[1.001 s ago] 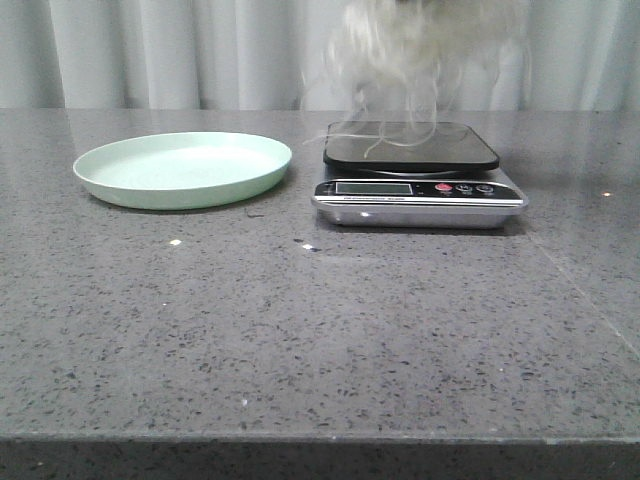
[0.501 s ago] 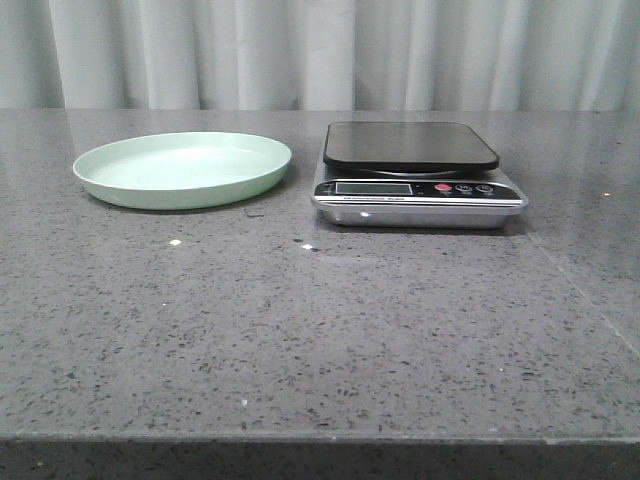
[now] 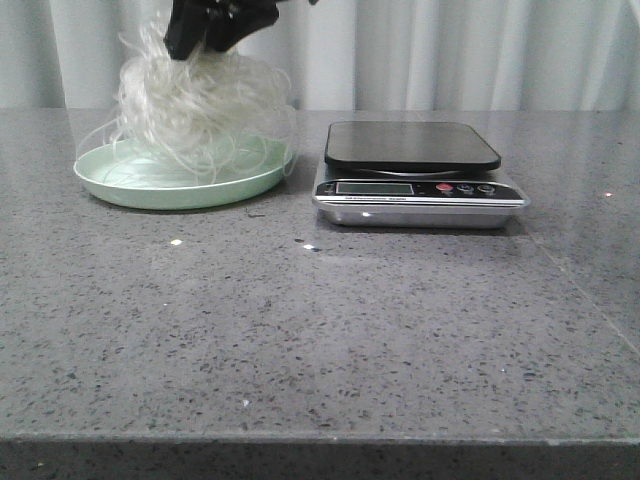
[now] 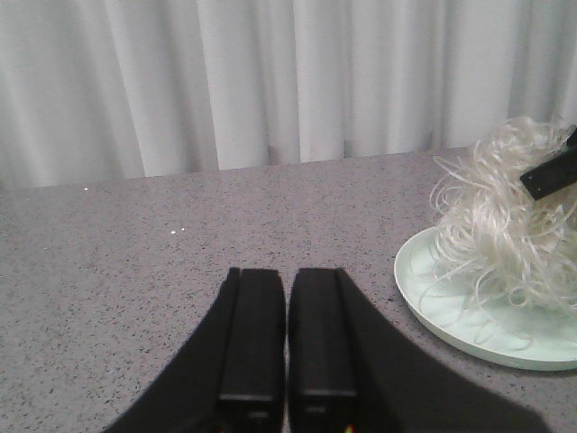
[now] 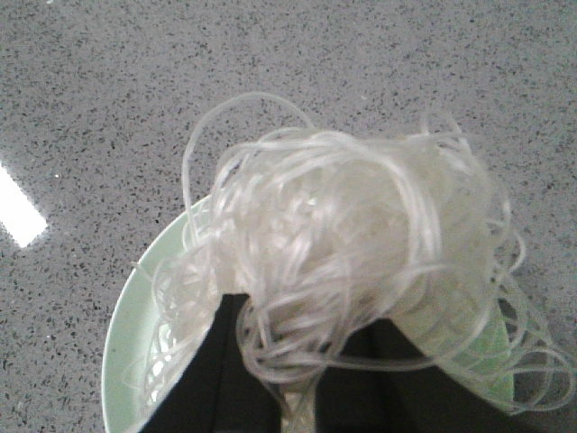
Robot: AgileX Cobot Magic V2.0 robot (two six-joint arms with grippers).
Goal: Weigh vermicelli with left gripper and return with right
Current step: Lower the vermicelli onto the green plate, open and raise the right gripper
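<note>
The vermicelli (image 3: 195, 115), a fluffy whitish tangle, hangs from my right gripper (image 3: 215, 35) with its lower strands resting in the pale green plate (image 3: 130, 192) at the left. In the right wrist view the right gripper (image 5: 302, 361) is shut on the vermicelli (image 5: 343, 244) above the plate (image 5: 135, 343). The kitchen scale (image 3: 418, 175) stands bare to the right of the plate. My left gripper (image 4: 288, 289) is shut and empty, low over the table beside the plate (image 4: 433, 307); the vermicelli (image 4: 505, 216) shows there too.
The grey speckled table (image 3: 320, 330) runs to a front edge near the camera. Pale curtains (image 3: 450, 50) hang behind it. A few small crumbs (image 3: 175, 242) lie in front of the plate.
The vermicelli was lifted off the scale, left the view, and now hangs over the plate at the left, held by my right gripper. The scale is bare.
</note>
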